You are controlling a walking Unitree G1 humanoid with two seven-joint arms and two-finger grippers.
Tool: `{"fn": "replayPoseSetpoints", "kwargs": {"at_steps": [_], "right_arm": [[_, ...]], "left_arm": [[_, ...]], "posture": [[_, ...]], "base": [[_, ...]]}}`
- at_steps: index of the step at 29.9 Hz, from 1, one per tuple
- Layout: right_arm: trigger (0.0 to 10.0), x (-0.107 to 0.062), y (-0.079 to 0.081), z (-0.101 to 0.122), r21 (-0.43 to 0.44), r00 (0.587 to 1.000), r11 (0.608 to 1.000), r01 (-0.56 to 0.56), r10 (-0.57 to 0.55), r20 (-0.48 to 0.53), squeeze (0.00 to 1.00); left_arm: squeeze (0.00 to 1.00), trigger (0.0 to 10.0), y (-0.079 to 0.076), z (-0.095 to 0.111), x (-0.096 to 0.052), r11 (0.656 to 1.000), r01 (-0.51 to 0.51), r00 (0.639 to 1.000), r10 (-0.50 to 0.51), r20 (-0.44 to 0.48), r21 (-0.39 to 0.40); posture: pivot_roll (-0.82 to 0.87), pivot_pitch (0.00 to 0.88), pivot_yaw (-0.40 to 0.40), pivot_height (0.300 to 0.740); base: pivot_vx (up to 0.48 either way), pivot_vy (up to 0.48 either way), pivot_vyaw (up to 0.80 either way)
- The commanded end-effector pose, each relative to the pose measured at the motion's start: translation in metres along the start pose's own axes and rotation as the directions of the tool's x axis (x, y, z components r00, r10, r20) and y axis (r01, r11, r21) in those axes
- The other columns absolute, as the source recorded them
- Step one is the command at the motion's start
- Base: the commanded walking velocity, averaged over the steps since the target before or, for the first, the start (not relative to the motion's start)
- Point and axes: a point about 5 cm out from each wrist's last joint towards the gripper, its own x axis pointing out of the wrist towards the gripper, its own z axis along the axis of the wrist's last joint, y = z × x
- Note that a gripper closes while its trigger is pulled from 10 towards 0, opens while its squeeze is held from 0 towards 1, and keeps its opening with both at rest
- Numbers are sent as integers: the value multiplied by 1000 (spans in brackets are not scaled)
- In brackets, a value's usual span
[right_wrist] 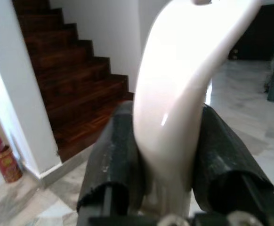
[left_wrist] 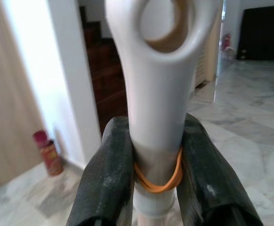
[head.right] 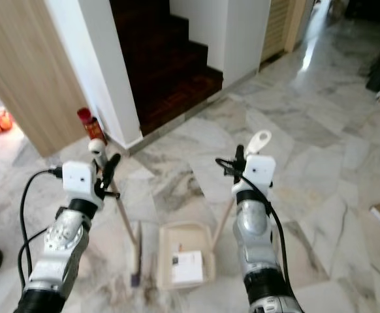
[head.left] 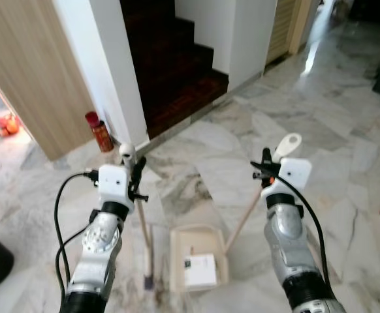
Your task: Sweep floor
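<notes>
Left gripper [left_wrist: 157,176] pinching the white top of the broom handle [left_wrist: 158,89], one black finger pressed on each side, just above an orange rubber band [left_wrist: 157,181]. Below this gripper, the wooden stick running down to the broom head [head.left: 148,282], resting on the marble floor [head.left: 347,130]. Right gripper [right_wrist: 167,160] pressed together on the cream dustpan handle [right_wrist: 174,94], also with one finger on each side. Below and a little to its left, the dustpan [head.left: 177,261] lying flat on the floor, between both arms, with a white paper piece [head.left: 200,270] inside. Broom head just beside the dustpan's left wall, not touching as far as visible.

Possible trouble, as a judgement: grip only on the smooth rounded caps, high above the floor, so risk of a handle twisting or slipping between the fingers during a stroke. Dustpan possibly tipping if lifted unevenly, and then the paper falling out again. Too wide a stroke probably knocking the dustpan aside. Ahead of the left gripper, a red canister [head.left: 99,132] standing by the white wall [head.left: 121,78] near the dark stairs [head.left: 177,72]; a careless swing forward could knock it down.
</notes>
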Motion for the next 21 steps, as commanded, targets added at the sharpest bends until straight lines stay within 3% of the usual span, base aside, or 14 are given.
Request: {"fn": "replayPoseSetpoints", "kwargs": {"at_steps": [1, 21], "right_arm": [[10000, 6, 9, 15, 34, 998, 999, -19, 17, 66, 0], [10000, 6, 10, 16, 34, 997, 999, -31, 29, 66, 0]], "left_arm": [[0, 10000, 7, 11, 3, 999, -16, 999, 15, 46, 33], [0, 10000, 7, 11, 3, 999, -20, 999, 18, 44, 33]], "posture": [[109, 22, 42, 740], [113, 44, 42, 740]], "base": [[0, 349, 0], [0, 350, 0]]}}
